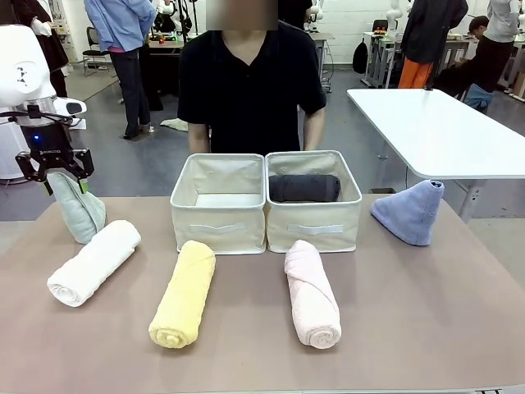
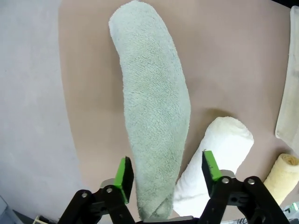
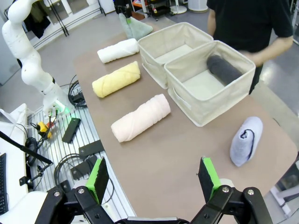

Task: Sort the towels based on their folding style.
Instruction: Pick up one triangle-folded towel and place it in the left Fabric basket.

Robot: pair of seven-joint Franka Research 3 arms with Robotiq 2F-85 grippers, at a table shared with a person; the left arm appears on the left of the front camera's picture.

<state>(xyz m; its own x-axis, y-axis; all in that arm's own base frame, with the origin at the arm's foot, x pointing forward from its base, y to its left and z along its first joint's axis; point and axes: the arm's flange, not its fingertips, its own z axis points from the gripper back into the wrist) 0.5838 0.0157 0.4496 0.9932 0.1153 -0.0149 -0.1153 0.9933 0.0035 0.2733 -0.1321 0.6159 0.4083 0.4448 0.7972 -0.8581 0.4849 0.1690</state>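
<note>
A pale mint cone towel [image 1: 79, 209] stands at the table's left edge, and my left gripper [image 1: 59, 168] sits over its tip. In the left wrist view the open gripper [image 2: 167, 170] straddles the mint towel [image 2: 154, 121], its pads beside the cloth without squeezing it. The white roll [image 1: 94, 263], yellow roll [image 1: 184, 293] and pink roll [image 1: 312, 293] lie in front of the bins. A dark grey roll [image 1: 304, 188] lies in the right bin [image 1: 314, 228]. The periwinkle-blue cone [image 1: 408, 212] stands at the right. My right gripper [image 3: 154, 175] hangs open high above the table's corner, holding nothing.
The left bin [image 1: 218, 226] touches the right one at the table's middle back. A person [image 1: 250, 82] stands right behind the bins, one arm [image 3: 275, 44] near the right bin. A white table [image 1: 435, 123] stands at the back right. Cables and boxes [image 3: 70, 130] lie beside the table.
</note>
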